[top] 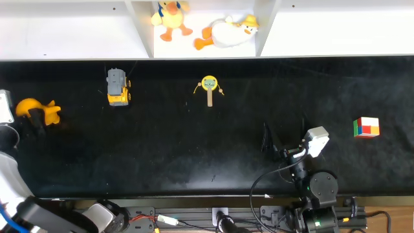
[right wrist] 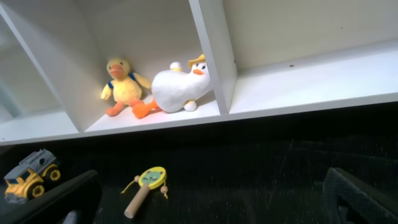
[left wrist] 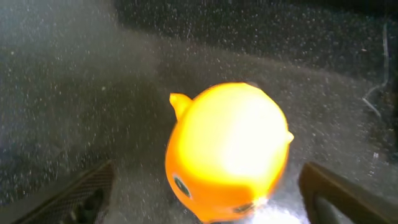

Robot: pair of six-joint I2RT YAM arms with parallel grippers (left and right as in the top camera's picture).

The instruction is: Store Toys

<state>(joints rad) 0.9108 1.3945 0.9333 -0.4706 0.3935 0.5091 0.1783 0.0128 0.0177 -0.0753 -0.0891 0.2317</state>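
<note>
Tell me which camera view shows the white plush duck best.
The right wrist view: the white plush duck lies in full side view on the shelf beside the yellow duck. The top view shows it smaller, from above.

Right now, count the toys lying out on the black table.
4. An orange toy at the far left, a yellow truck and a stick rattle nearer the shelf, a coloured cube at the right. None seems hidden.

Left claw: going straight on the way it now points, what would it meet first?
Most likely the orange toy, which lies dead ahead of the left claw, between its open fingers. The gap to it is hard to judge.
</note>
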